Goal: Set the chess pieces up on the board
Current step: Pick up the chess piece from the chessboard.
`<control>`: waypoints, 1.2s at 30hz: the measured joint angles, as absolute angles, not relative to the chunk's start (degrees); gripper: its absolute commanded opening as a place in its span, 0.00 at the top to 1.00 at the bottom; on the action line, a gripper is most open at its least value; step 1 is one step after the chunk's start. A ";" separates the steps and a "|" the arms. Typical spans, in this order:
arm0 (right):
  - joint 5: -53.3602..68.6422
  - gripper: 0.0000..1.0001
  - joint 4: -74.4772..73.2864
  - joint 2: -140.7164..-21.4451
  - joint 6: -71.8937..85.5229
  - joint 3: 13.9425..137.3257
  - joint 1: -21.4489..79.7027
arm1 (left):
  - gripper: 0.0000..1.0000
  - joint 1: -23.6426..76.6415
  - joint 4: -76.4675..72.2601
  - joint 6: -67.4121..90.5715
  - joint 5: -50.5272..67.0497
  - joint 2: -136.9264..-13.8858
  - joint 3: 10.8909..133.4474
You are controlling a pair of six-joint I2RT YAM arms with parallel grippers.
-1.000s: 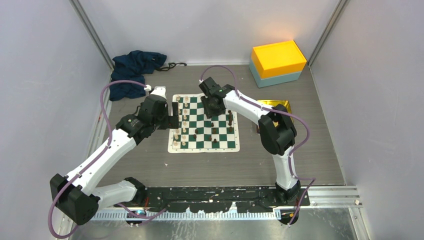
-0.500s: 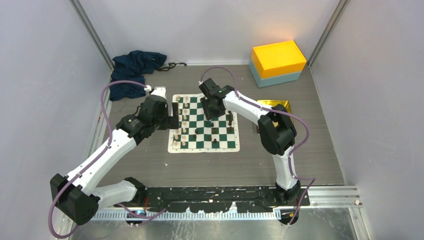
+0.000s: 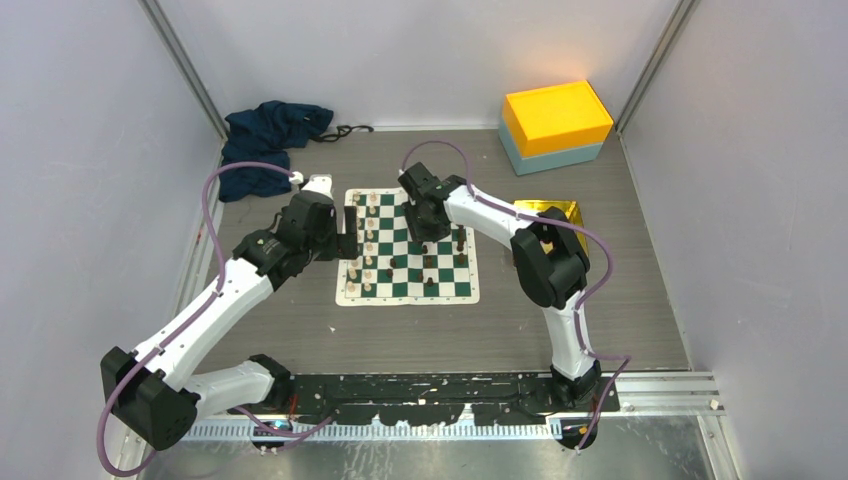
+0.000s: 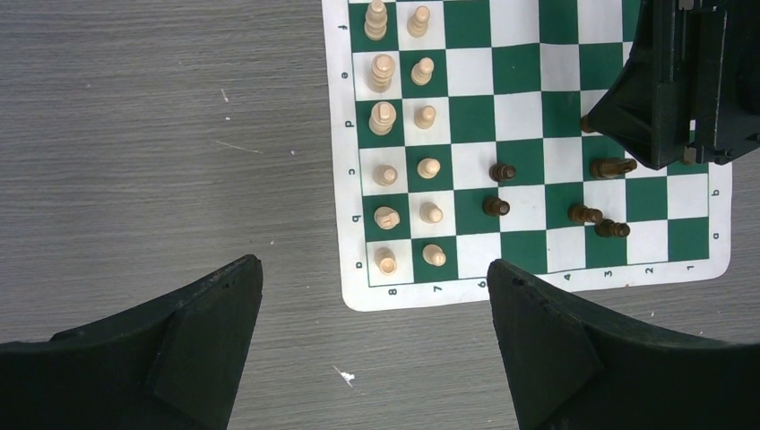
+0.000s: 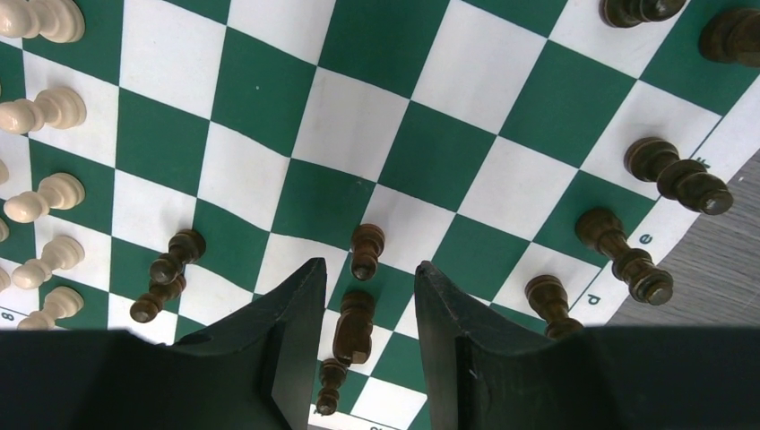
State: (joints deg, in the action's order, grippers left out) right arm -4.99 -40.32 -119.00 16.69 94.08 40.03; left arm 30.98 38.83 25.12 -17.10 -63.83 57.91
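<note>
The green-and-white board (image 3: 405,297) lies mid-table. Cream chess pieces (image 4: 403,161) fill its two left columns. Dark pieces (image 5: 677,175) stand scattered toward its right side. My right gripper (image 5: 369,266) hangs low over the board (image 5: 358,116), open. A dark knight (image 5: 352,327) stands between its fingers with a gap on each side, a dark pawn (image 5: 366,251) just ahead of it. In the top view this gripper (image 3: 428,222) is over the board's far middle. My left gripper (image 4: 374,262) is open and holds nothing, hovering by the board's left edge (image 3: 350,232).
An orange and teal box (image 3: 556,125) stands at the back right. A shiny gold tray (image 3: 548,210) lies right of the board, partly under the right arm. A dark blue cloth (image 3: 268,145) is bunched at the back left. Grey walls close in on both sides.
My right wrist has shifted slightly toward the near side of the board and its jaws have spread a little. The left arm has not moved.
</note>
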 measured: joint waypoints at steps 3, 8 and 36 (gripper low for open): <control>-4.82 0.54 -40.27 -119.20 16.71 93.95 40.03 | 0.04 30.98 38.83 25.12 -17.10 -63.83 57.89; -4.58 0.55 -40.07 -119.63 16.73 93.89 40.03 | 0.04 30.98 38.83 25.12 -17.10 -63.83 57.80; -3.77 0.92 -38.79 -120.70 17.32 92.84 40.03 | 0.04 30.98 38.83 25.15 -17.10 -63.83 57.39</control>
